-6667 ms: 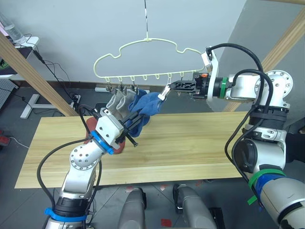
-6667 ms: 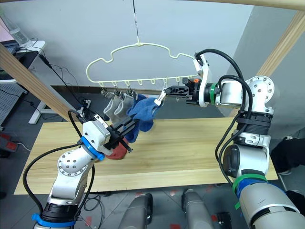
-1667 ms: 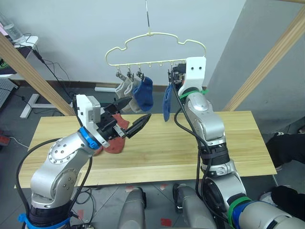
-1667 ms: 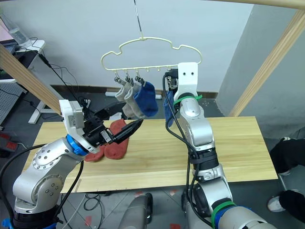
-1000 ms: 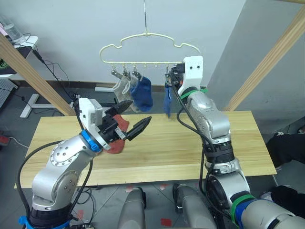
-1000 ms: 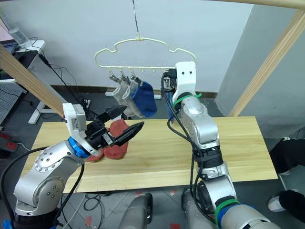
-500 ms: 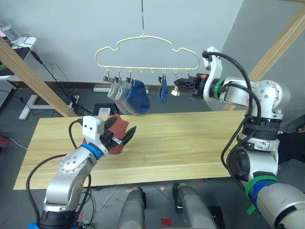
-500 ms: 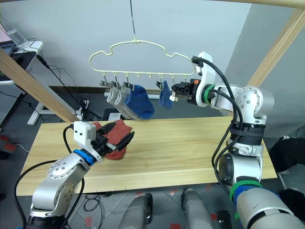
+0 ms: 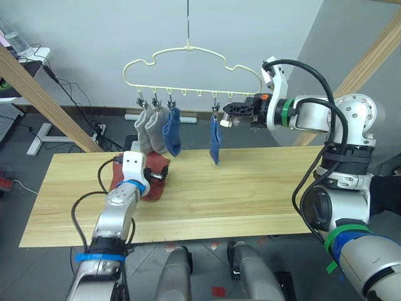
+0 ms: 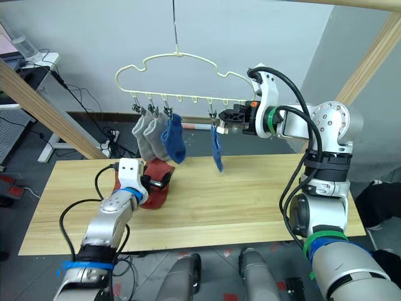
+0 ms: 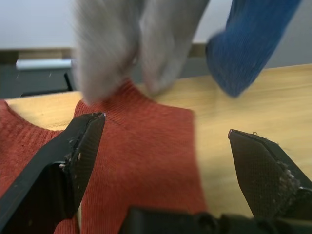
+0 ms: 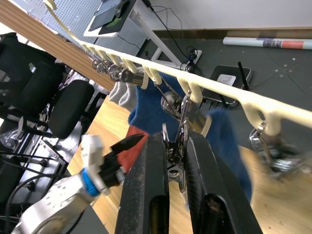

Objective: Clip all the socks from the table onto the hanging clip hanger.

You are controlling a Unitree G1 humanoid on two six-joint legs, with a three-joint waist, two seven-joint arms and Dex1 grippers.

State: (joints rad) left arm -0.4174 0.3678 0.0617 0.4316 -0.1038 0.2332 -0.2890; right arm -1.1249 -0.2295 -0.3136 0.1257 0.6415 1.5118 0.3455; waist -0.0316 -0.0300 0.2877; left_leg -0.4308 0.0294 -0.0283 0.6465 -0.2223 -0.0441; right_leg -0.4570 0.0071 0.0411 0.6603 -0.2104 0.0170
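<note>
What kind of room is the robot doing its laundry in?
Probably a lab or workshop, not a home. A plain wooden table stands under a sock hanger hung from a thin wire, with loose cables on the floor.

Head stereo downward, wrist cameras close (overlapping)

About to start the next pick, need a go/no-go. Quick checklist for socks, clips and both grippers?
1. Left gripper open above the red socks: ok.
2. A red sock gripped: not ok, both lie on the table.
3. Right gripper shut on a free clip of the hanger: ok.
4. That clip opened wide enough: cannot tell.
5. Grey socks and blue socks hanging from clips: ok.
</note>
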